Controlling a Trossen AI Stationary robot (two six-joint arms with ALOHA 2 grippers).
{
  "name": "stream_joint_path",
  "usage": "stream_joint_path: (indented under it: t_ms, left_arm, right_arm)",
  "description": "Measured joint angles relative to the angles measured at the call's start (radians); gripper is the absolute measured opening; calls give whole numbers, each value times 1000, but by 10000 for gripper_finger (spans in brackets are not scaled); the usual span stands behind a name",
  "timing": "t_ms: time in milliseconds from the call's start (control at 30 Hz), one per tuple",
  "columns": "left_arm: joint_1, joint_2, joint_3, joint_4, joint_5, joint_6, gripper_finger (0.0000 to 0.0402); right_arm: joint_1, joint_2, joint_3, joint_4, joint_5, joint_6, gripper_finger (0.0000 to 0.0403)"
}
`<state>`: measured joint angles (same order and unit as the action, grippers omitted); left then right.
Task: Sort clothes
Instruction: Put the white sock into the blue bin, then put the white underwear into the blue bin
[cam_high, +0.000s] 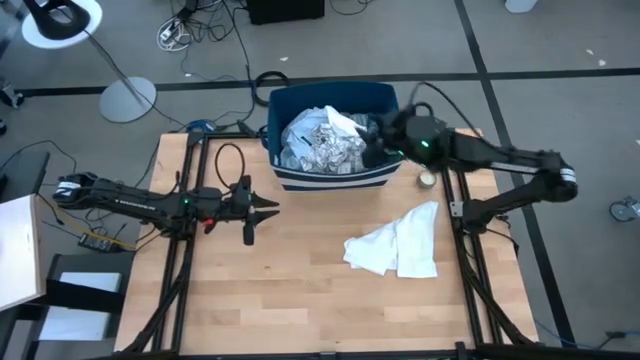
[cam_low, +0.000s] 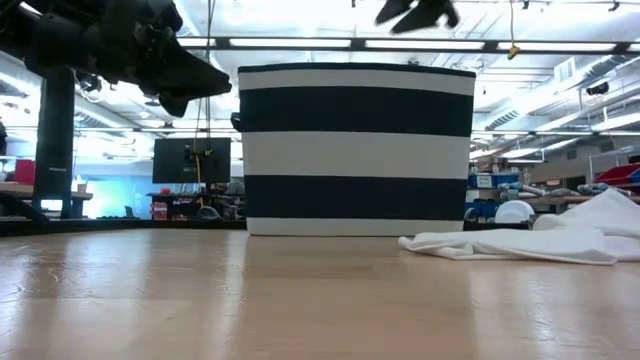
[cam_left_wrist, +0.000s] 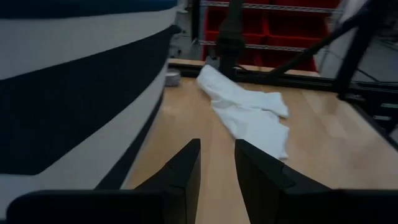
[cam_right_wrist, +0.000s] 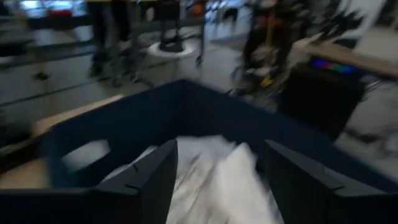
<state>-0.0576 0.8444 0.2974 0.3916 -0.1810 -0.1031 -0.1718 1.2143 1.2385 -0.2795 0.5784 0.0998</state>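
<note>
A navy-and-white striped bin (cam_high: 333, 135) stands at the table's far middle and holds crumpled clothes, a grey-white leaf print (cam_high: 320, 145) among white ones. A white garment (cam_high: 395, 240) lies spread on the table at the right; it also shows in the left wrist view (cam_left_wrist: 249, 112) and the low view (cam_low: 530, 240). My right gripper (cam_high: 372, 140) is open above the bin's right side, over the clothes (cam_right_wrist: 211, 174), touching nothing. My left gripper (cam_high: 268, 208) hovers over the table left of the bin, its fingers (cam_left_wrist: 214, 171) a narrow gap apart, empty.
A small round thing (cam_high: 427, 179) lies by the bin's right side. Black frame rails (cam_high: 190, 230) run along the table's left and right sides. Bare wood lies in front of the bin and at the near edge (cam_high: 300, 310).
</note>
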Motion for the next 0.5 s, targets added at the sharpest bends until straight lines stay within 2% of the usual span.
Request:
stream_joint_path:
  t_ms: [133,233,333,500]
  left_arm:
    - [-31,0,0,15,-1,21,103]
    - [-36,0,0,20,-5,21,103]
    - [-36,0,0,27,-8,21,103]
    - [-36,0,0,26,-9,17,103]
  right_arm:
    - [138,-104,3,-268,-6,157,240]
    - [278,-148,-5,-473,22,354,233]
    - [450,-166,-85,-579,123,579,225]
    - [703,-156,-292,-609,308,970,215]
